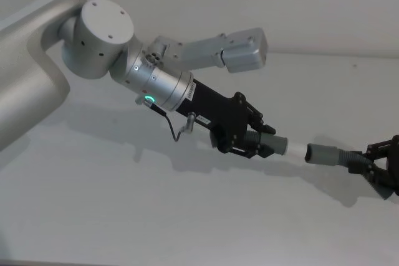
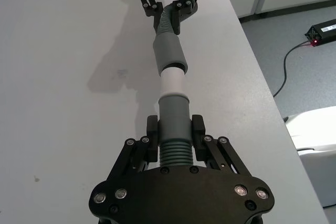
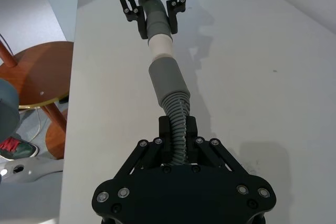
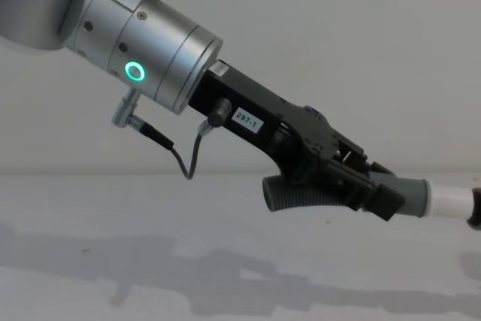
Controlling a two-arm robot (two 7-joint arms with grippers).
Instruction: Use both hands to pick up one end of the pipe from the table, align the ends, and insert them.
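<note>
A: Why is nothing resting on the bench (image 1: 124, 216)?

B: Both pieces are held up over it, with their shadows lying below, so each can be steered freely. The thick silver left arm (image 1: 100, 29) reaches in low and slanted, which lays its piece nearly level toward the other side.

A: And the pincers?

B: The left pincer (image 2: 175, 132) is clenched on the smooth collar of the elbow (image 4: 284, 195), just ahead of the ribbed part, leaving the front free. The right pincer (image 3: 179, 129), at the right edge of the head view, is clamped on the ribbed tail of the other tube (image 3: 167, 80), well back from the working end.

A: Sensible. Gripped like that, nothing blocks the joint.

B: Yes. The two pieces lie almost on one line, end facing end. The white stub (image 2: 172, 80) points at the tube's open mouth (image 2: 173, 67) and meets its rim. Whether it has gone in at all I cannot tell.

A: So the step in hand?

B: Insertion, I judge. It calls for a straight push along the shared axis, since any tilt could jam the stub on the rim.
</note>
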